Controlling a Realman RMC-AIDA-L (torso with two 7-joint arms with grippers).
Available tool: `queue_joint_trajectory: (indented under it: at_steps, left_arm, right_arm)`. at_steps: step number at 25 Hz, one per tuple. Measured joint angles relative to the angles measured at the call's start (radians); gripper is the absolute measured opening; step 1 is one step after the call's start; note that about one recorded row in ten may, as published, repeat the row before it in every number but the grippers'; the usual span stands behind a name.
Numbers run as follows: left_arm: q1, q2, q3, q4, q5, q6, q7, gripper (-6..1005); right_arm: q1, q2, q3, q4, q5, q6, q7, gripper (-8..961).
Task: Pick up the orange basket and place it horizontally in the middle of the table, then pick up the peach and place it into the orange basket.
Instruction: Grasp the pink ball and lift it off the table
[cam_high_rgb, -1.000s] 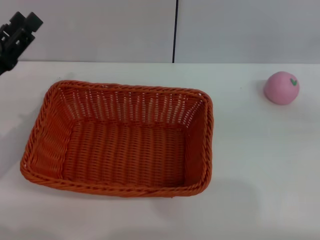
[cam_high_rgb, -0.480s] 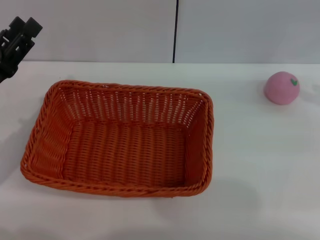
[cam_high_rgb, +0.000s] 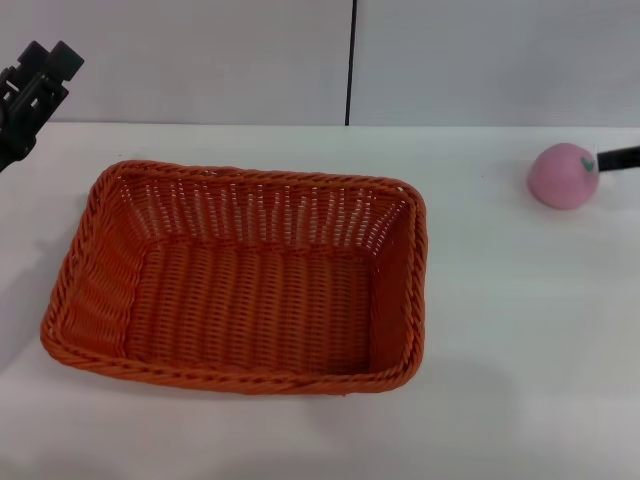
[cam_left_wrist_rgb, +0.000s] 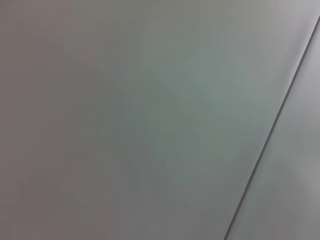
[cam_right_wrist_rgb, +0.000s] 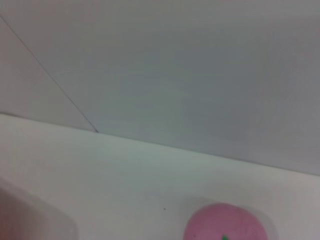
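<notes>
The orange basket (cam_high_rgb: 240, 280) lies lengthwise on the white table (cam_high_rgb: 520, 330), left of centre, open side up and with nothing in it. The pink peach (cam_high_rgb: 564, 175) rests on the table at the far right, well apart from the basket; it also shows low in the right wrist view as the peach (cam_right_wrist_rgb: 227, 224). A black tip of my right gripper (cam_high_rgb: 620, 158) reaches in from the right edge, just beside the peach. My left gripper (cam_high_rgb: 35, 85) hangs raised at the far left, above and behind the basket's left end, holding nothing.
A grey wall with a dark vertical seam (cam_high_rgb: 351, 60) stands behind the table. White tabletop stretches between the basket and the peach and along the front edge.
The black tip of my right gripper has come into view from the right edge next to the peach. The left gripper has barely shifted. Basket and peach have not moved.
</notes>
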Motion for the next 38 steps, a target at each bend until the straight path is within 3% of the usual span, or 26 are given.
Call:
queue_joint_trajectory:
  at_steps: [9, 26, 37, 38]
  left_arm:
    - [-0.009, 0.001, 0.001, -0.017, 0.000, 0.006, -0.007, 686]
    - [-0.027, 0.000, 0.000, -0.041, 0.000, 0.021, -0.011, 687]
    - [-0.030, 0.000, 0.000, -0.043, 0.000, 0.026, -0.012, 687]
    - [-0.030, 0.000, 0.000, -0.046, 0.000, 0.027, -0.012, 687]
  right_arm:
    - [0.029, 0.011, -0.121, 0.082, -0.020, 0.140, -0.013, 754]
    - [0.078, 0.013, -0.148, 0.174, -0.020, 0.219, -0.066, 751]
    - [0.071, 0.021, -0.158, 0.158, -0.020, 0.216, -0.068, 326]
    - [0.071, 0.022, -0.158, 0.158, -0.020, 0.215, -0.068, 320]
